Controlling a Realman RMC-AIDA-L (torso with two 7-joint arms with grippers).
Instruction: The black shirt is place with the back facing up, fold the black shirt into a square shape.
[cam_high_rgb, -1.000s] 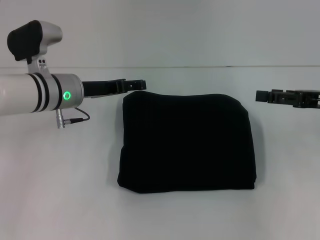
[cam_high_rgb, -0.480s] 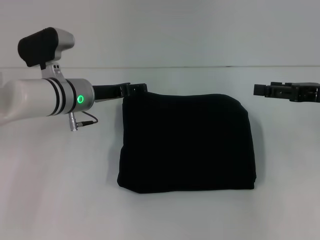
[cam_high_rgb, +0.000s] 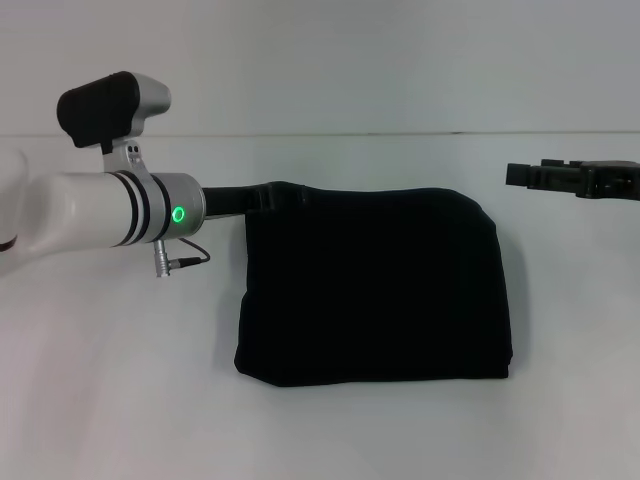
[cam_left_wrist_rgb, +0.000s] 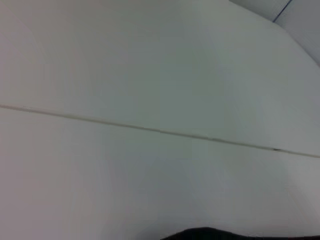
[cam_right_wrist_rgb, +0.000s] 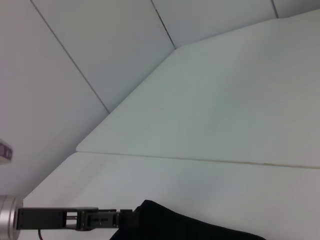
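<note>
Reaching at the far left corner of the folded black shirt (cam_high_rgb: 372, 285) on the white counter (cam_high_rgb: 120, 400), the left gripper (cam_high_rgb: 270, 194), fingers' state unreadable against dark cloth, could snag several layers and undo the fold, while the right gripper (cam_high_rgb: 516, 175) hovers apart, unreadable too

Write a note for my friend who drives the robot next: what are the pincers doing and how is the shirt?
Left pincer: at the black shirt's far left corner, touching the cloth; grip unclear.
Right pincer: off to the right of the shirt, clear of it, holding nothing.
Shirt: lies on the white table, folded into a roughly square bundle.
Done: the folding is only partly finished.
Left: probably grip the far corners and fold the shirt further, then pull both arms away.
</note>
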